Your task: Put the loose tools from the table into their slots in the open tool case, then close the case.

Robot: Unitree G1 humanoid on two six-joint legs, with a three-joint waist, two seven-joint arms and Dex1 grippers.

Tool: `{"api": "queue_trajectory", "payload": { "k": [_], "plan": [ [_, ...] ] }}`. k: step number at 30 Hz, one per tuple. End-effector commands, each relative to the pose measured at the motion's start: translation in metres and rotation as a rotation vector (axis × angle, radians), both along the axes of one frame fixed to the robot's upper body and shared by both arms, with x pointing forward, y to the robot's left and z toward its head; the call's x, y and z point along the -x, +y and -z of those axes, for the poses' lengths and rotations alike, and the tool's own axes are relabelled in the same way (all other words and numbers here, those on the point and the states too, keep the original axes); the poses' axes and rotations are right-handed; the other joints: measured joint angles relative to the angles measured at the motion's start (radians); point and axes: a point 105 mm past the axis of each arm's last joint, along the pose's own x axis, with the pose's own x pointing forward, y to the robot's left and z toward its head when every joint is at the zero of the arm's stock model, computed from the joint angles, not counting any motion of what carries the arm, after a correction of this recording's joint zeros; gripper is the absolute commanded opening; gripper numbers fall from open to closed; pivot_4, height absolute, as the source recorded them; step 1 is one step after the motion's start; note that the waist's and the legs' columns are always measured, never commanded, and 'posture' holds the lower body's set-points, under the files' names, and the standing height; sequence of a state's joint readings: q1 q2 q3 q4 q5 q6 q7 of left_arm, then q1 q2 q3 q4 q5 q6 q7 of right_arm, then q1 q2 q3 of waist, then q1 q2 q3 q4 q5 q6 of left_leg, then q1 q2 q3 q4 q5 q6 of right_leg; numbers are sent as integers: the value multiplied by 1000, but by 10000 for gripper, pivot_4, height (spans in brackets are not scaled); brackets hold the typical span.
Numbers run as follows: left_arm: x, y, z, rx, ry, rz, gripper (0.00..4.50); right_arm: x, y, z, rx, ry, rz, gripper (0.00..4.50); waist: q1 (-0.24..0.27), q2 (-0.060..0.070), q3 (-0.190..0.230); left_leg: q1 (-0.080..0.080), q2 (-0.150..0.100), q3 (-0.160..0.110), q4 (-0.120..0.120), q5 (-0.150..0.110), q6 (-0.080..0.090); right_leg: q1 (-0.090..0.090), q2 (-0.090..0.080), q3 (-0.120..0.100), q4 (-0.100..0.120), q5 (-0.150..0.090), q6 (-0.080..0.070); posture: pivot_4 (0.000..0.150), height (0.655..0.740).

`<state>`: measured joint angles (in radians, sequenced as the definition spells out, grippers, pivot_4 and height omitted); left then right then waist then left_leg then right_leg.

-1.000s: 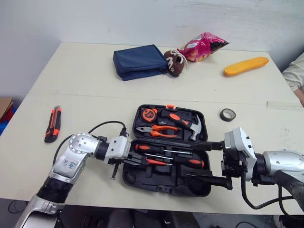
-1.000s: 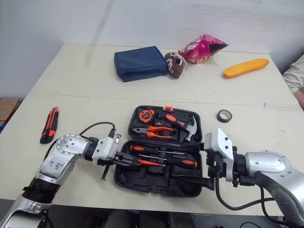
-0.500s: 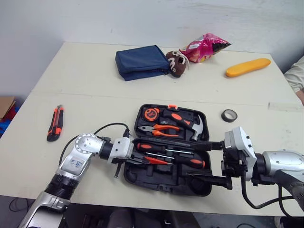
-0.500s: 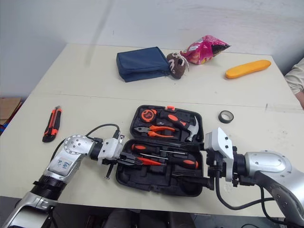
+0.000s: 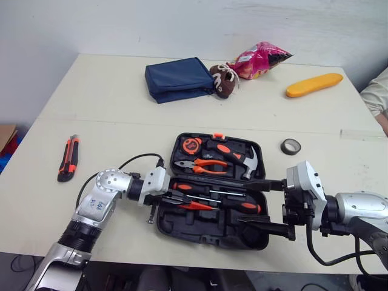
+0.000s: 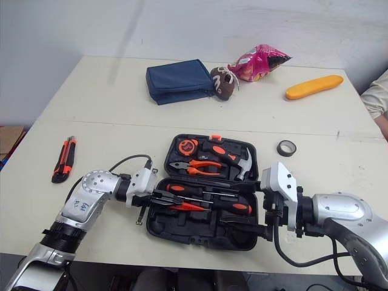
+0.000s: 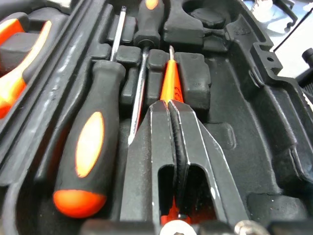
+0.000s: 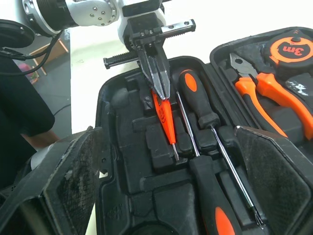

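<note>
Cream table (image 5: 121, 109) before a white wall: we see the slim orange screwdriver (image 7: 171, 83) resting on the moulding in the near half of the open tool case (image 5: 182, 229). Its handle is under the closed fingers of the left gripper (image 7: 169, 104). Just beside it lie two larger screwdrivers (image 7: 83, 147) with black-and-orange handles. The far half holds pliers (image 5: 203, 165), a hammer (image 5: 239, 159) and a tape measure (image 5: 192, 145). At the case's right edge we find the right gripper (image 5: 262, 206) spread wide with nothing in it. A utility knife (image 5: 67, 158) lies loose on the table well left of the case, and a roll of tape (image 5: 290, 146) lies to its right. Along the far side sit a blue pouch (image 5: 179, 79) and a snack bag (image 5: 260, 59).
</note>
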<state>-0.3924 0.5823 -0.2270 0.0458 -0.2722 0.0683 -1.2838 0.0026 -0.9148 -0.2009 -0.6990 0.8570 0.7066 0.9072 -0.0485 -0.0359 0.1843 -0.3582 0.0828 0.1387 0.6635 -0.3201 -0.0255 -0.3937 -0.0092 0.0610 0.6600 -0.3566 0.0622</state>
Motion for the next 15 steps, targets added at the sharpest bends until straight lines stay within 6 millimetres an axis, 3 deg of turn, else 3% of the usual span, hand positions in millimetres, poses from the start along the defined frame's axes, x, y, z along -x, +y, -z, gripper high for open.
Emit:
{"api": "queue_trajectory", "payload": {
  "k": [1,15],
  "plan": [
    [6,-1,12,-46,8,29,156,1,4,-6,-31,-14,-14,45000,0,0,0,0,0,0,0,0,0,0,0,0,0,0,0,1500,7400],
    [3,11,39,-161,48,-44,156,1,4,-7,-42,-12,-1,45000,0,3,-5,3,0,0,0,0,1,3,0,0,0,0,0,1500,7400]
  ]
}}
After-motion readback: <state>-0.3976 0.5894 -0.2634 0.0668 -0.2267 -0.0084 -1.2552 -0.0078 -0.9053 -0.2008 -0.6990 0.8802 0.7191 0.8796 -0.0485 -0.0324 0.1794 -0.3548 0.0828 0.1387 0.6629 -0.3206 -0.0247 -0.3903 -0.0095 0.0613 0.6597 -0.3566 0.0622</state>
